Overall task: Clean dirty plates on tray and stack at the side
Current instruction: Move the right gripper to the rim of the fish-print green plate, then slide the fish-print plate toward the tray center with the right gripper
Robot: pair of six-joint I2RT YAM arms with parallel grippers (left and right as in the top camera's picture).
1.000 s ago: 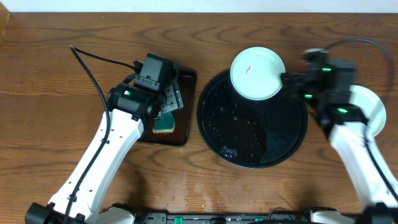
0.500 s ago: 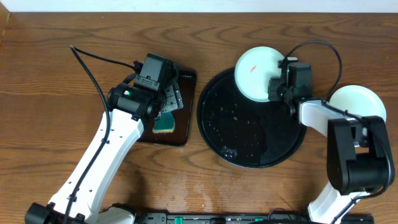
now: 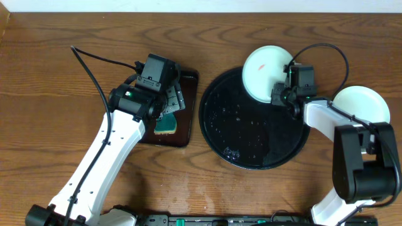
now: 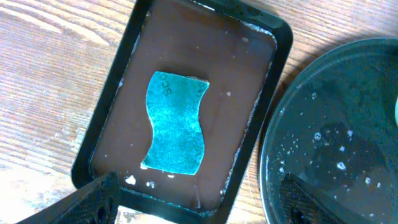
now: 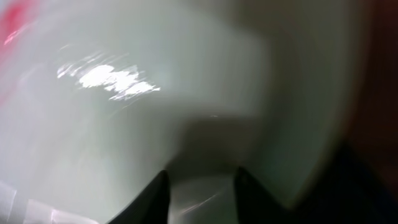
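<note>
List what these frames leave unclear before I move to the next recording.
Right gripper grip on the smeared plate: overhead, the right arm covers the contact; right wrist view is blurred.
Side plate: overhead, the right arm covers its edge; whether one plate or a stack is unclear.
Teal sponge: overhead, the left arm hides most of it.

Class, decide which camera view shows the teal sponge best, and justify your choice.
The left wrist view: the sponge lies whole and unobstructed in its rectangular tray. Overhead, the left arm hides most of it. The right wrist view shows only a plate.
</note>
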